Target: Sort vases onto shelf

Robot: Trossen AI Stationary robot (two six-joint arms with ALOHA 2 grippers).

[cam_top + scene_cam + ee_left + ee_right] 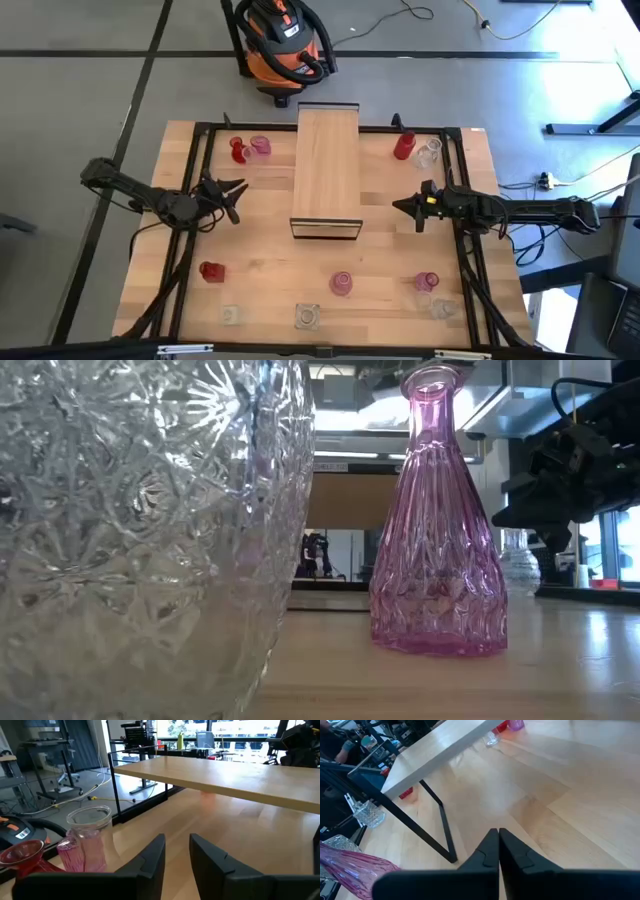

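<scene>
The shelf (327, 170) is a long light-wood plank on dark legs, standing mid-table. Small glass vases stand on the tabletop. A red one (238, 150) and a pink one (261, 146) stand far left. A red one (403, 147) and a clear one (428, 153) stand far right. Several more stand along the near edge, among them a red (211, 271), a pink (341, 283) and a clear one (307, 316). My left gripper (240, 190) hovers left of the shelf, open and empty (176, 840). My right gripper (396, 206) hovers right of it, shut on nothing (497, 832).
A black frame rail (200, 130) borders the tabletop. In the low view a cut-glass vase (140, 530) and a tall pink vase (437, 540) stand close to the near edge. Bare wood lies between each gripper and the shelf. An orange vacuum (280, 40) stands on the floor beyond the table.
</scene>
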